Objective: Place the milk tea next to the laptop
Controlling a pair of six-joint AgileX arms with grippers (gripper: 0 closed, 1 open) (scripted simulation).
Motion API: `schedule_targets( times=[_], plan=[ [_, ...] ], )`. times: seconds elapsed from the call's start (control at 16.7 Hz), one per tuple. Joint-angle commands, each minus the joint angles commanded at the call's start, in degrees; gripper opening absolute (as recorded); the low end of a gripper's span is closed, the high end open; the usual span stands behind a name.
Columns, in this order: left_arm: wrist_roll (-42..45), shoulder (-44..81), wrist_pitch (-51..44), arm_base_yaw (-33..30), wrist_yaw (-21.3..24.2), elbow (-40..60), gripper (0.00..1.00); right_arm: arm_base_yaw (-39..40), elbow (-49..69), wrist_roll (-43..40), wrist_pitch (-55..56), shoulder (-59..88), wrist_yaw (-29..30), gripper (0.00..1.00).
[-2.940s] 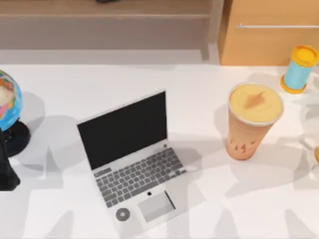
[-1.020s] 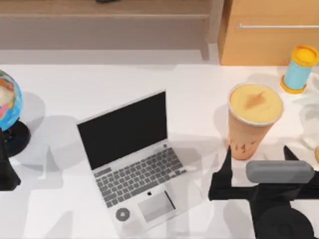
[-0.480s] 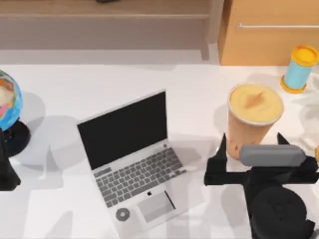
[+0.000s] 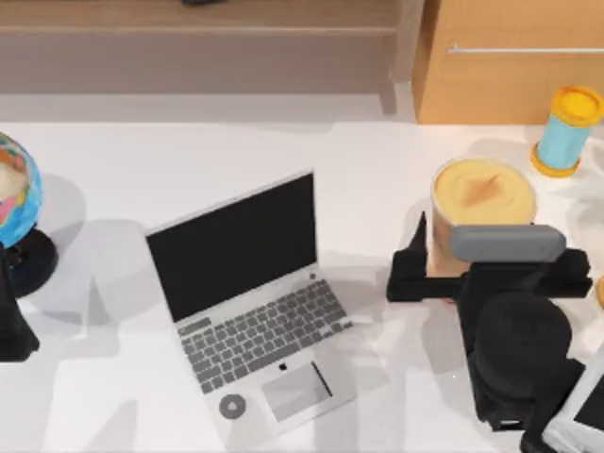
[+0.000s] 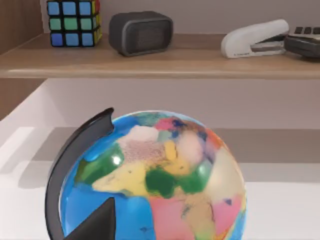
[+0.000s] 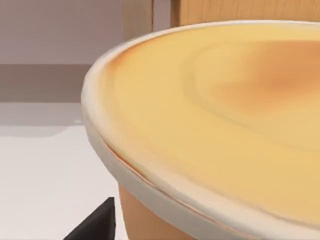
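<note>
The milk tea (image 4: 481, 193), a tall orange-tan cup with a creamy round top, stands on the table's right side, right of the laptop (image 4: 247, 302). The silver-grey laptop lies open with its black screen up. My right gripper (image 4: 483, 253) has come in from the front edge and stands open, one dark finger (image 4: 417, 247) just left of the cup wall, the other hidden under the wrist block. In the right wrist view the milk tea's rim (image 6: 150, 170) looms very close, with a fingertip (image 6: 95, 224) beside it. My left arm (image 4: 11, 326) is parked at the left edge.
A globe (image 4: 14, 203) on a black stand sits at the far left, close in front of the left wrist as the globe (image 5: 160, 180). A light-blue cylinder (image 4: 566, 132) with yellow ends stands behind the cup. A wooden cabinet (image 4: 510, 75) rises at the back right.
My right arm came in from the front right and moved toward the back. Its open fingers went from short of the cup to either side of it. The cup and laptop stayed put.
</note>
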Motion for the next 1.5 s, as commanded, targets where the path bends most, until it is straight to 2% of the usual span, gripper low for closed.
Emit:
schedule_targets(
  times=[0.12,0.9,1.5],
  plan=[
    [0.0,0.0,0.0,0.0,0.0,0.0,1.0,0.0,0.0,0.0,0.0,0.0,0.0,1.0],
    [0.0,0.0,0.0,0.0,0.0,0.0,1.0,0.0,0.0,0.0,0.0,0.0,0.0,0.02],
    [0.0,0.0,0.0,0.0,0.0,0.0,1.0,0.1,-0.1,0.1,-0.2,-0.3,0.0,0.0]
  ],
)
